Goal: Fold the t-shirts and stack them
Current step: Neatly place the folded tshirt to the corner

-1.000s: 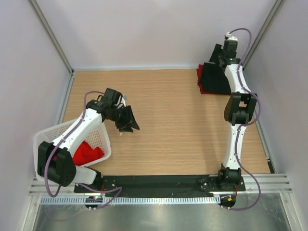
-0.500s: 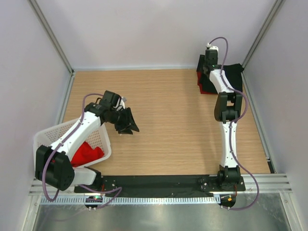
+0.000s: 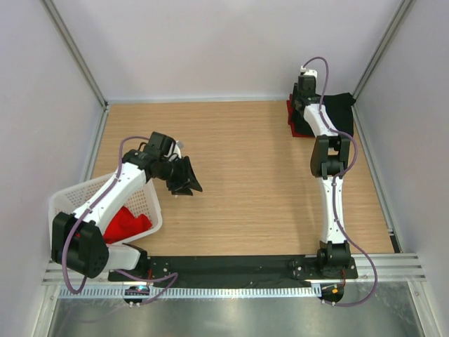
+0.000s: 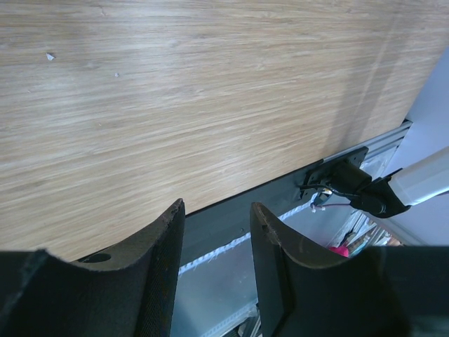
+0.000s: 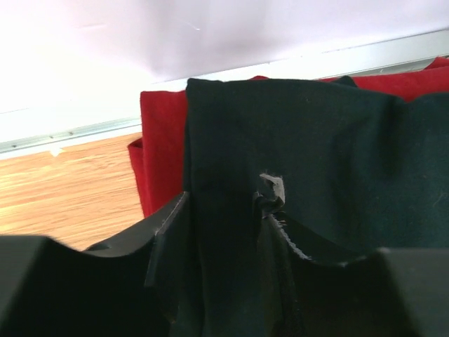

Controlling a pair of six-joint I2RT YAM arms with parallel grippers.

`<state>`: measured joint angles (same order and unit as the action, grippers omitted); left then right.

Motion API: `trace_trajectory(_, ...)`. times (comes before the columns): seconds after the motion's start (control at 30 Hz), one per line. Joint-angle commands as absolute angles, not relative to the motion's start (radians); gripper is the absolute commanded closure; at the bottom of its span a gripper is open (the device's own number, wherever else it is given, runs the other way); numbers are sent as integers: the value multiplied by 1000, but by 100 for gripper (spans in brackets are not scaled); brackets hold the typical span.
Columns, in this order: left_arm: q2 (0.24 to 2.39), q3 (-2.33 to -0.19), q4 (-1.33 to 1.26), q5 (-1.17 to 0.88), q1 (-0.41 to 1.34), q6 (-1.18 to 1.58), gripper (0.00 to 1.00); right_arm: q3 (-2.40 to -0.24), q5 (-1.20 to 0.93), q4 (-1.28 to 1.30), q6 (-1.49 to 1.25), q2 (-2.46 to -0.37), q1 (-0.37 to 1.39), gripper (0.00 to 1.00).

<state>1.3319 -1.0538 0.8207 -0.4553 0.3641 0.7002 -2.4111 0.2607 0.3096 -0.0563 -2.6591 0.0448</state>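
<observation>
Limp and light, I judge, the plain black cotton t-shirt point(image 3: 342, 107) at the top view's upper right wants pinching by a bunched fold; the right gripper point(image 5: 221, 210) is closing on one; the left gripper point(image 4: 214, 210) gapes empty.

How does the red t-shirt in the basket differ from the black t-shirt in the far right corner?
The bright red cotton t-shirt is crumpled; the plain black cotton t-shirt lies flatter. The red one sits in the white plastic lattice basket; the black one on another red t-shirt. No end effector touches the red one; the right end effector has black cloth between its fingers. Both are plain cloth.
</observation>
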Motion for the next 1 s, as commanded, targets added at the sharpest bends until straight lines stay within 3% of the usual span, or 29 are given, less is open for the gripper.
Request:
trace_trajectory(0.0, 1322, -1060, 813, -474, 359, 698, 56, -2456, 296, 259, -31, -2660, 48, 58)
trace_trajectory(0.23, 1339, -1083, 824, -468, 357, 693, 56, -2479, 261, 255, -29, -2648, 48, 84)
trace_trajectory(0.3, 1347, -1101, 831, -466, 357, 687, 56, -2480, 236, 270, -32, -2617, 46, 98)
trace_trajectory(0.63, 1364, -1123, 808, -488, 356, 703, 56, -2359, 189, 262, -51, -2465, 48, 99)
trace_trajectory(0.97, 1378, -1140, 815, -483, 356, 695, 56, -2347, 138, 259, -75, -2496, 48, 99)
